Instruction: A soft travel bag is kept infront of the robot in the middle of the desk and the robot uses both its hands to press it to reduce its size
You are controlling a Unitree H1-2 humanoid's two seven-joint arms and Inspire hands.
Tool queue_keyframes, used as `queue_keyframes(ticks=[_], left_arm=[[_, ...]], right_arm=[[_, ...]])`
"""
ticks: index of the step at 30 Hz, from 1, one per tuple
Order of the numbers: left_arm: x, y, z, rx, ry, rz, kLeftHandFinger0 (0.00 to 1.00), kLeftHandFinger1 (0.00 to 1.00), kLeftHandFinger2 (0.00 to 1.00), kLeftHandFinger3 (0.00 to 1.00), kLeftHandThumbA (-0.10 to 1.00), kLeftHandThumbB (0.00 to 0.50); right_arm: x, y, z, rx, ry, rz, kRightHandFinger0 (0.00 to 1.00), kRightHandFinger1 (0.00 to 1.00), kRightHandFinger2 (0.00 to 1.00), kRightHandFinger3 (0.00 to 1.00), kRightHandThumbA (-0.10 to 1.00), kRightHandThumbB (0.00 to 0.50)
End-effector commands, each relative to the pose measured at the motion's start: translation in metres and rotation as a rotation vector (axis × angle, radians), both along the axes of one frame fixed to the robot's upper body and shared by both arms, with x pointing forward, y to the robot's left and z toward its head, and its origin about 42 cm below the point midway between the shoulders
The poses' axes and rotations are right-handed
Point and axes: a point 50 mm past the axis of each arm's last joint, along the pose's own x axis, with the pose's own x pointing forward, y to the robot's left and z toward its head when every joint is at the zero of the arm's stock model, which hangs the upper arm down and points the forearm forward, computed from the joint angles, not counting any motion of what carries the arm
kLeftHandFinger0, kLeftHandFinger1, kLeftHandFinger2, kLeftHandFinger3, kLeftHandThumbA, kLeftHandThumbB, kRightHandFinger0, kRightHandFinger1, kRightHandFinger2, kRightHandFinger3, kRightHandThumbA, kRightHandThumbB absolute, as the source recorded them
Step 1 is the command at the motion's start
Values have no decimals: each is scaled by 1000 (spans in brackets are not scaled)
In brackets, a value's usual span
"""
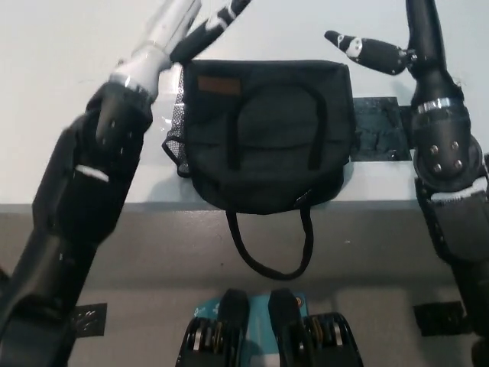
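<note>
A soft black travel bag (pixel 267 130) lies flat in the middle of the white desk (pixel 61 92), with a brown label (pixel 218 86) near its top left and a mesh pocket (pixel 176 134) on its left side. One carry strap (pixel 271 248) hangs over the desk's front edge. My white left hand (pixel 183 27) is raised above the bag's far left corner, blurred, fingers stretched out and holding nothing. My black right hand (pixel 368 52) hovers just beyond the bag's far right corner, thumb extended toward the left and apart from the bag.
Black tape patches (pixel 376 131) lie on the desk right of the bag, beside my right forearm. The desk's front edge (pixel 153 205) runs just under the bag's lower side. More tape marks sit on the floor (pixel 437 317) below.
</note>
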Motion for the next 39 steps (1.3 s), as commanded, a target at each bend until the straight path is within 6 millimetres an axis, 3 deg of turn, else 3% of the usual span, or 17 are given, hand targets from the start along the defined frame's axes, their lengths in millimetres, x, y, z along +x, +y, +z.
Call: queue_keyframes(ticks=[1, 3, 4, 5, 10, 13, 15, 17, 19, 24, 26, 28, 29, 32, 33, 37, 39], left_arm=[[-114, 22, 65, -183, -287, -151, 1000, 1000, 1000, 1000, 1000, 243], [-126, 24, 63, -194, -306, -158, 1000, 1000, 1000, 1000, 1000, 243], [-163, 32, 53, -225, -329, -181, 1000, 1000, 1000, 1000, 1000, 311], [-188, 36, 43, -275, -326, -209, 1000, 1000, 1000, 1000, 1000, 307], [-262, 45, 6, -357, -324, -286, 1000, 1000, 1000, 1000, 1000, 228], [-291, 49, -11, -380, -288, -273, 1000, 1000, 1000, 1000, 1000, 233], [-306, 53, -23, -427, -282, -274, 1000, 1000, 1000, 1000, 1000, 215], [-315, 57, -30, -472, -263, -311, 1000, 1000, 1000, 1000, 1000, 207], [-330, 61, -38, -497, -219, -304, 1000, 1000, 1000, 1000, 1000, 283], [-346, 73, -55, -573, -55, -367, 1000, 1000, 1000, 1000, 1000, 367], [-348, 75, -69, -602, 47, -360, 1000, 1000, 1000, 1000, 1000, 408], [-344, 75, -84, -636, 86, -360, 1000, 1000, 1000, 1000, 1000, 388], [-338, 74, -98, -692, 134, -364, 1000, 1000, 1000, 1000, 1000, 388], [-336, 78, -120, -668, 226, -320, 1000, 1000, 1000, 1000, 1000, 399], [-336, 79, -135, -657, 287, -297, 1000, 1000, 1000, 1000, 1000, 376], [-332, 77, -160, -626, 368, -272, 1000, 1000, 1000, 1000, 1000, 354], [-326, 79, -176, -597, 450, -252, 1000, 1000, 1000, 1000, 1000, 386]], right_arm=[[-104, -9, 74, 206, -335, 255, 1000, 1000, 1000, 1000, 1000, 260], [-115, -11, 73, 202, -350, 259, 1000, 1000, 1000, 1000, 1000, 262], [-152, -17, 68, 189, -410, 271, 1000, 1000, 1000, 1000, 1000, 279], [-177, -20, 65, 187, -442, 308, 1000, 1000, 1000, 1000, 1000, 246], [-249, -31, 37, 207, -463, 345, 1000, 1000, 1000, 1000, 1000, 270], [-277, -36, 25, 246, -445, 370, 1000, 1000, 1000, 1000, 1000, 308], [-291, -40, 12, 248, -434, 427, 1000, 1000, 1000, 1000, 1000, 277], [-299, -38, 3, 258, -426, 432, 1000, 1000, 1000, 1000, 1000, 292], [-313, -41, -9, 287, -391, 504, 1000, 1000, 1000, 1000, 1000, 306], [-333, -44, -31, 323, -253, 542, 1000, 1000, 1000, 1000, 1000, 331], [-332, -40, -55, 370, -220, 525, 1000, 1000, 1000, 1000, 1000, 298], [-336, -39, -74, 404, -113, 495, 1000, 1000, 1000, 1000, 1000, 325], [-336, -40, -92, 397, -71, 455, 1000, 1000, 1000, 1000, 1000, 296], [-335, -44, -113, 398, 6, 429, 1000, 1000, 1000, 1000, 1000, 311], [-332, -48, -131, 415, 38, 422, 1000, 1000, 1000, 1000, 1000, 268], [-330, -52, -156, 427, 114, 358, 1000, 1000, 1000, 1000, 1000, 243], [-325, -55, -170, 432, 185, 337, 1000, 1000, 1000, 1000, 1000, 290]])
